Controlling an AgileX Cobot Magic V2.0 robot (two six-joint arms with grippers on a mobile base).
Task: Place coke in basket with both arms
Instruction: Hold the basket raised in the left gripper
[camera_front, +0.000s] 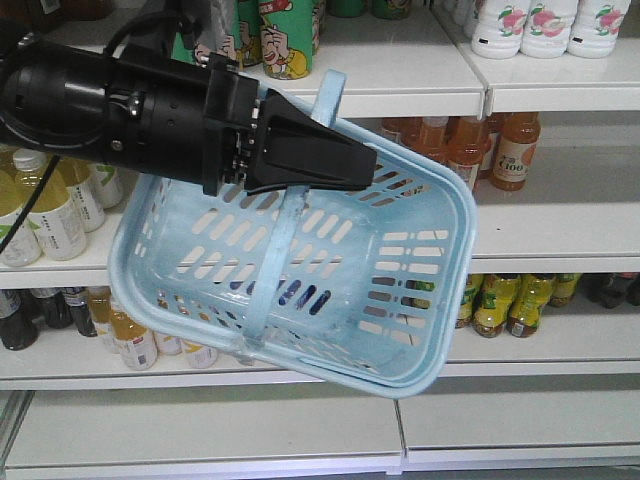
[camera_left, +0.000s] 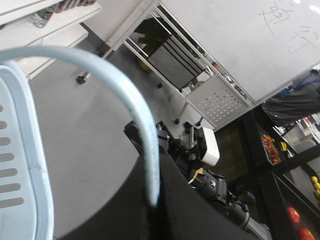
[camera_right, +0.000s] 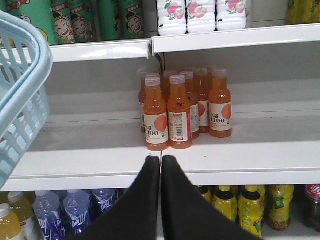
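Basket (camera_front: 345, 215): light blue, slotted walls and base. Hangs in air before shelves, steeply tilted, opening toward front camera. Flat arched handle (camera_front: 280, 240) clamped between jaws of my left gripper (camera_front: 365, 165). My right gripper (camera_right: 161, 162): jaws pressed together, apart from basket. Coke (camera_right: 313, 202): red-wrapped dark bottle, lower shelf, far right, cut by frame.
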